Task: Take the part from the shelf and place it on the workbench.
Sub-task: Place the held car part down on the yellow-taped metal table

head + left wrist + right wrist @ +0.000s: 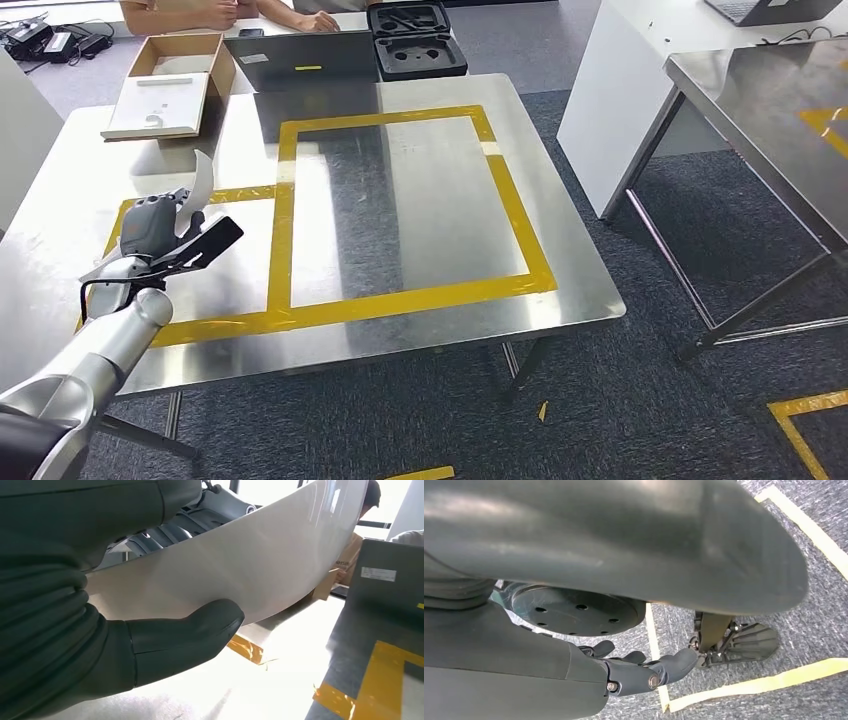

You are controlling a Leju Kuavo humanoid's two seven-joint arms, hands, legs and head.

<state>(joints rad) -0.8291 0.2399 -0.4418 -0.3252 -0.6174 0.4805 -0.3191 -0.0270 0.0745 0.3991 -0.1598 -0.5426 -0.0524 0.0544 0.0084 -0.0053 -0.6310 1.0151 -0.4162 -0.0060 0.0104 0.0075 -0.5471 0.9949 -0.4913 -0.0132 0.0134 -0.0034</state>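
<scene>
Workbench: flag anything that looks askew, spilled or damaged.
Nothing stands out. The workbench looks intact, its yellow tape lies flat, and the left hand holds the white part above it.

Steel worktop [420, 200] w/ yellow tape rectangles [400, 290], open cardboard box [175, 80] at far left corner, grey laptop [300, 60] beside it, black foam-lined case [415, 40] far edge, carpeted floor [620, 400] below
</scene>
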